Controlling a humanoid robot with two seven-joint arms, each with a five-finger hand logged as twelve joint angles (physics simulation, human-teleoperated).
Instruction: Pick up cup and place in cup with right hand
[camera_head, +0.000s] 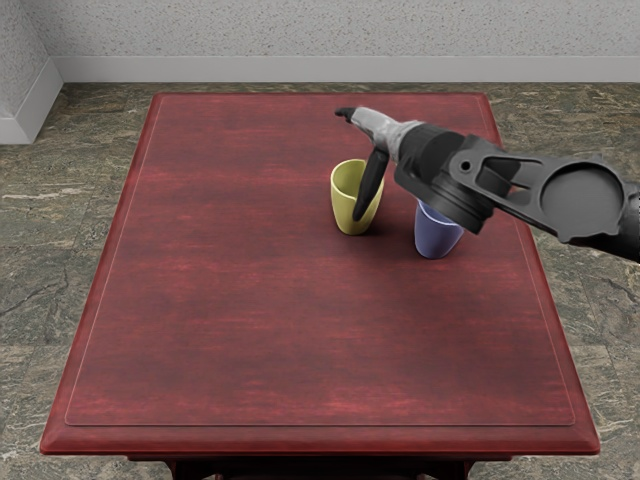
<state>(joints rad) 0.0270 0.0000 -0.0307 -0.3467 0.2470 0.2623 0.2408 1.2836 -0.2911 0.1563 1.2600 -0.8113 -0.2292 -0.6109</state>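
Observation:
My right hand reaches in over the far right part of the table, its fingers spread and holding nothing. One dark finger hangs down in front of the yellow cup; whether it touches the cup, I cannot tell. Another finger points left, beyond the cup's rim. The yellow cup is upright on the tabletop. To its right and slightly nearer stands the blue cup, upright too, with its upper part hidden by the right wrist and forearm.
The dark red wooden table has a raised edge all round. Its far edge lies just beyond the hand, and the right forearm crosses its right edge. Behind are a stone-patterned floor and a pale wall.

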